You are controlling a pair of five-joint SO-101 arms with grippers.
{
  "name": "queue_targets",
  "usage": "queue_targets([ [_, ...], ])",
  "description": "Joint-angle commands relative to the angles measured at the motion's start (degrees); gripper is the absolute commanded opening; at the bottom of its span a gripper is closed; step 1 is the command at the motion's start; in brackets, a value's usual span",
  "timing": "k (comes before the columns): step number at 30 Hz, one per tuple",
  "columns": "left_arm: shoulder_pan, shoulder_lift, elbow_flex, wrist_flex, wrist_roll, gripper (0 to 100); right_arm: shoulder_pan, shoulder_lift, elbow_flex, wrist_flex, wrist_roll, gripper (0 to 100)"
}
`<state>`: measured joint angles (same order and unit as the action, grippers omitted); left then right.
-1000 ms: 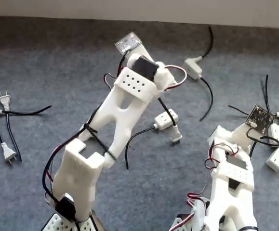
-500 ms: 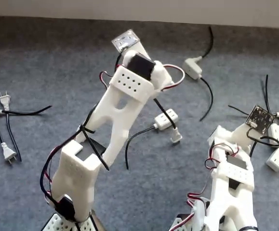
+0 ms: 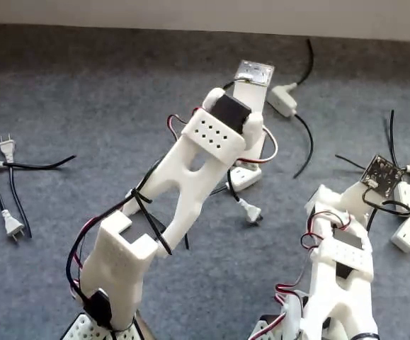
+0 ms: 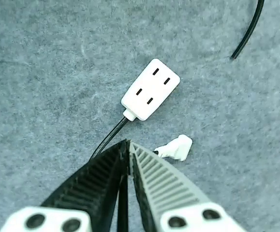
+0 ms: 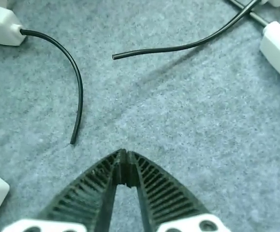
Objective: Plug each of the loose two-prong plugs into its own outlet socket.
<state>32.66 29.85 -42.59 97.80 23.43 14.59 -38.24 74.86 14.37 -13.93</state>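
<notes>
Left pincer (image 4: 128,145) is fully closed and grips a black cord, tips over the grey bench (image 4: 43,72) near the white outlet socket (image 4: 150,89). The cord's white plug (image 4: 176,148) is just beside the tips. Right pincer (image 5: 126,153) is likewise closed but empty.

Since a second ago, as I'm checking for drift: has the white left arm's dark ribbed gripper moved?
Yes: the left gripper on its white arm swung right in the high view, toward the unmoved white angled plug.

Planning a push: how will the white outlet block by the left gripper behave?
The outlet block lies flat and looks light, so it probably slides or pivots rather than tips. Its thin cord curves loosely, so it is likely floppy and may tug it.
</notes>
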Motion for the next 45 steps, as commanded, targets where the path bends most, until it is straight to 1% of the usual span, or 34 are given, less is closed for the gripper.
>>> queue_targets([
  [1, 1.0, -3.6, 2.3, 0.6, -6.6, 8, -0.4, -0.2, -0.7, -0.2, -0.5, 0.8],
  [7, 1.0, -3.8, 8.2, 0.6, -13.0, 11, -0.4, -0.2, -0.7, -0.2, -0.5, 0.8],
  [10, 1.9, -3.9, 8.7, 0.7, -14.0, 13, -0.4, -0.2, -0.7, -0.2, -0.5, 0.8],
  [16, 8.5, -3.9, 8.7, 1.8, -14.2, 23, -0.4, -0.2, -0.7, -0.2, -0.5, 0.8],
  [18, 10.9, -3.7, 8.7, 1.8, -14.5, 24, -0.4, -0.2, -0.7, -0.2, -0.5, 0.8],
  [22, 13.9, -3.3, 10.4, 1.5, -18.6, 24, -0.4, -0.2, -0.7, -0.2, -0.5, 0.8],
  [24, 13.9, -3.3, 12.5, 1.2, -20.1, 24, -0.4, -0.2, -0.7, -0.2, -0.5, 0.8],
  [28, 12.9, -3.3, 17.2, -2.3, -22.4, 24, -0.4, -0.2, -0.7, -0.2, -0.5, 0.8],
  [37, 12.8, -3.3, 24.7, -13.5, -22.6, 24, -0.4, -0.2, -0.7, -0.2, -0.5, 0.8],
  [40, 11.7, -3.3, 24.8, -14.1, -22.6, 24, -0.4, -0.2, -0.7, -0.2, -0.5, 0.8],
  [45, 7.3, -3.4, 24.7, -14.1, -22.7, 24, -0.4, -0.2, -0.7, -0.2, -0.5, 0.8],
])
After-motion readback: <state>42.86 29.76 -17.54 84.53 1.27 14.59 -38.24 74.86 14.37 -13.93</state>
